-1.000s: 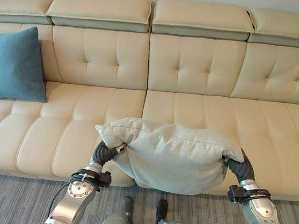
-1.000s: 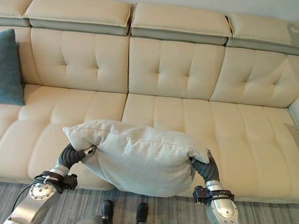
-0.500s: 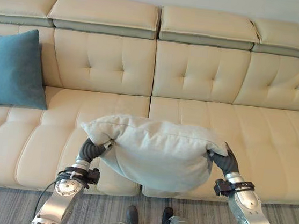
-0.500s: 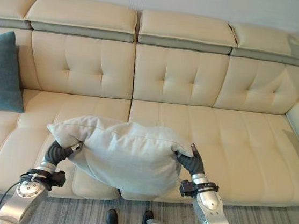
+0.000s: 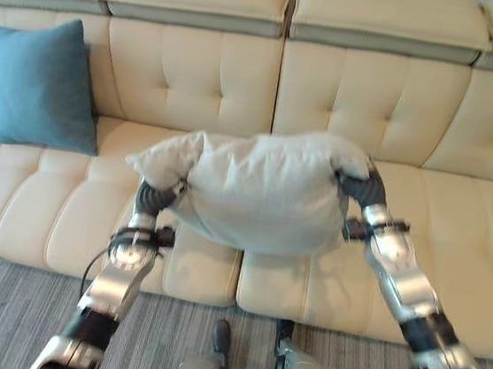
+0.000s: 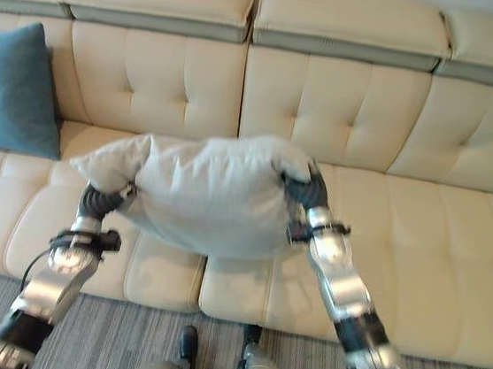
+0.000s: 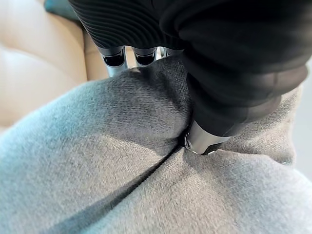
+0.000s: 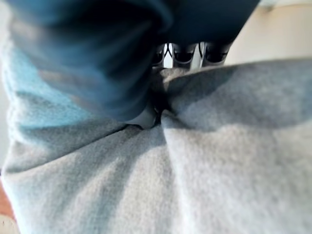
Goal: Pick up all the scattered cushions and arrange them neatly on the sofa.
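a plump, pale grey fabric cushion (image 5: pixel 259 190) is held up in the air over the seat of a cream tufted leather sofa (image 5: pixel 39 205). a teal square fabric cushion (image 5: pixel 40 81) leans upright against the sofa's backrest at far left.

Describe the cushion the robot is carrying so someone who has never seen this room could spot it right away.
Start from the long cream sofa. In front of its middle seat, a plump light grey cushion is held up between the left hand and right hand, one pinching each end. The other cushion is teal and leans against the sofa back to the left.
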### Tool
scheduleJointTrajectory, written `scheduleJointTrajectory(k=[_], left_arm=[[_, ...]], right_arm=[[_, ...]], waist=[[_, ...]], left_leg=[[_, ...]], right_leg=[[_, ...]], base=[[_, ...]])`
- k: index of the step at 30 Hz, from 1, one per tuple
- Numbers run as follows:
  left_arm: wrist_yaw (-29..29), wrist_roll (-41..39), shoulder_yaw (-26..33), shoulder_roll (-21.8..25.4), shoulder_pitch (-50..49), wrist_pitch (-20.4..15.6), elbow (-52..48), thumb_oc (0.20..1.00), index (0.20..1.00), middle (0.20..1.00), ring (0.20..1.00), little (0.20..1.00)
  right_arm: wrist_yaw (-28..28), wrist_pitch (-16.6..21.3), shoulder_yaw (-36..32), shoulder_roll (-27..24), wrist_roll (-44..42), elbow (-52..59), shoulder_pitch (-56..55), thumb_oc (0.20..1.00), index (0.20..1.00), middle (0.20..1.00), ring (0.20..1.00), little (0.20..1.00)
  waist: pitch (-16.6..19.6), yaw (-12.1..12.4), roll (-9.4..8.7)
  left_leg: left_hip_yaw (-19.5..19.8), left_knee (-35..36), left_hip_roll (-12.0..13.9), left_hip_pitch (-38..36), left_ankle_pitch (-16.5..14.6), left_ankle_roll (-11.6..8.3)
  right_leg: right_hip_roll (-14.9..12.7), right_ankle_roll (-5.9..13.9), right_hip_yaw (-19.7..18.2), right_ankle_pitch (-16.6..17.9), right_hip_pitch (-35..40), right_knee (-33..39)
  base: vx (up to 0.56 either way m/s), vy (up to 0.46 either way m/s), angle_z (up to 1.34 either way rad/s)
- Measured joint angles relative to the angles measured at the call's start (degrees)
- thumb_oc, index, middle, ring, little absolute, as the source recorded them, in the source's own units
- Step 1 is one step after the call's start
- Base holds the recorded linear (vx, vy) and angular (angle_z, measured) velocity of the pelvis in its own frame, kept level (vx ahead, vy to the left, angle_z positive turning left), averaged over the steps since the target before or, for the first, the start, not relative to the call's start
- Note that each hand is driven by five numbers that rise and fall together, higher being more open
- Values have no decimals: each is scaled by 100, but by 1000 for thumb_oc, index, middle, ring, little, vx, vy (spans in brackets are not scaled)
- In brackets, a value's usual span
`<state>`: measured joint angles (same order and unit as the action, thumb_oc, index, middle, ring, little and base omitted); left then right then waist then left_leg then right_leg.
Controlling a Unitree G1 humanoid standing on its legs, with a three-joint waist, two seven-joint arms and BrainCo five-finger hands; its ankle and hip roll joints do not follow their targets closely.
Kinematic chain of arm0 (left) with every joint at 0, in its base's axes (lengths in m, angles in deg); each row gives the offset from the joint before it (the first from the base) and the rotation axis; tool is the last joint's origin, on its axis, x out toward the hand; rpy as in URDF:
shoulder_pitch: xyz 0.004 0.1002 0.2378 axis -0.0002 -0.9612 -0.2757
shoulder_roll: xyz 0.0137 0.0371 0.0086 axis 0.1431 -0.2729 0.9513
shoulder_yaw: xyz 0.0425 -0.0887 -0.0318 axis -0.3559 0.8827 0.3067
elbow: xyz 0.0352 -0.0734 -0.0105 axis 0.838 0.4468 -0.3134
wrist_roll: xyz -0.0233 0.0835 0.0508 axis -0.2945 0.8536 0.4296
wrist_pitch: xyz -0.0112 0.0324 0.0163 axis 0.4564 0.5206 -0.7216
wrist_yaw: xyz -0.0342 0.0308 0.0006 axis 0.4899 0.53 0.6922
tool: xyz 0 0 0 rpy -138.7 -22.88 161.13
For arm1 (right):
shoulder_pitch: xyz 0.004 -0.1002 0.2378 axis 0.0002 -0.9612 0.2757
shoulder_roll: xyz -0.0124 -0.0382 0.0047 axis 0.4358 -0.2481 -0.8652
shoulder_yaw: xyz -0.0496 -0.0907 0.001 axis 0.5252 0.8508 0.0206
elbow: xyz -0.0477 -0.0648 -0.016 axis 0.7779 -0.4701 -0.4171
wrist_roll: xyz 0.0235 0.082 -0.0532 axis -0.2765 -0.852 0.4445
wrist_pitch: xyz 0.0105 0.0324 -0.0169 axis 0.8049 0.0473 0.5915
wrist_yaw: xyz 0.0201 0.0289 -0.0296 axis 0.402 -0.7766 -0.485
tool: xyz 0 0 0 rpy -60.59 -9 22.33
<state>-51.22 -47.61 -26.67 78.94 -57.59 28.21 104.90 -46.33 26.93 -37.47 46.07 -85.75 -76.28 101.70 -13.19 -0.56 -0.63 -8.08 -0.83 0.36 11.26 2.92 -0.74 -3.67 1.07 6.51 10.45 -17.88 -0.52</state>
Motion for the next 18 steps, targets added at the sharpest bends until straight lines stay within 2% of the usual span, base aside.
scheduleJointTrajectory(k=[3,5,6,8,9,10,11,12,15,18], left_arm=[[-351,-117,-480,42,983,-115,682,200,200,200,200,200],[-415,-282,-651,53,1317,-186,887,200,200,200,200,200],[-396,-421,-886,102,1756,-215,1313,200,200,200,200,200],[-346,-442,-1266,238,2358,-202,1909,200,200,200,200,200],[-347,-474,-1287,259,2477,-197,1957,573,573,573,573,573],[-350,-480,-1421,308,2814,-223,2317,1000,1000,1000,1000,1000],[-344,-475,-1538,354,3067,-208,2623,1000,1000,1000,1000,1000],[-334,-470,-1567,389,3442,-152,2947,1000,1000,1000,1000,1000],[-444,-419,-1502,451,3839,-159,2989,1000,1000,1000,1000,1000],[-470,-403,-1573,650,4199,-153,3111,1000,1000,1000,1000,1000]], right_arm=[[399,8,26,-33,-16,-970,766,200,200,200,200,200],[543,49,27,-54,-30,-1253,983,200,200,200,200,200],[644,61,57,-64,-38,-1662,1272,200,200,200,200,200],[714,35,286,-142,-54,-2174,1691,200,200,200,200,200],[726,3,337,-171,-71,-2216,1791,200,200,200,200,200],[739,10,519,-221,-85,-2424,1979,420,420,420,420,420],[749,1,639,-237,-85,-2630,2141,526,526,526,526,526],[794,-17,717,-284,-85,-2788,2359,1000,1000,1000,1000,1000],[995,9,687,-391,-60,-2746,2695,1000,1000,1000,1000,1000],[1118,8,745,-679,60,-2752,3034,1000,1000,1000,1000,1000]], waist=[[-44,21,72],[-82,38,130],[-144,52,210],[-226,80,299],[-301,81,331],[-451,94,375],[-475,92,381],[-542,89,385],[-802,77,383],[-840,59,370]], left_leg=[[112,-30,13,224,26,-35],[132,-54,19,348,31,-43],[140,-73,19,446,33,-45],[147,-84,21,570,42,-58],[150,-81,22,582,44,-60],[153,-85,32,603,45,-61],[163,-92,35,675,52,-72],[227,-87,31,799,75,-100],[281,-94,35,885,93,-113],[297,-97,37,958,93,-113]], right_leg=[[17,-4,30,4,-171,13],[18,-11,57,11,-262,14],[13,-86,99,67,-340,14],[11,-106,114,92,-449,13],[13,-112,121,100,-458,14],[18,-112,132,99,-474,14],[19,-111,140,99,-545,8],[16,-137,157,118,-659,6],[20,-159,170,134,-726,-4],[16,-159,169,134,-784,-5]], base=[[-20,-44,10],[-10,-23,11],[0,-16,9],[2,-10,3],[0,0,0],[0,0,0],[-29,-21,5],[-18,-4,8],[-14,-14,8],[4,-15,6]])
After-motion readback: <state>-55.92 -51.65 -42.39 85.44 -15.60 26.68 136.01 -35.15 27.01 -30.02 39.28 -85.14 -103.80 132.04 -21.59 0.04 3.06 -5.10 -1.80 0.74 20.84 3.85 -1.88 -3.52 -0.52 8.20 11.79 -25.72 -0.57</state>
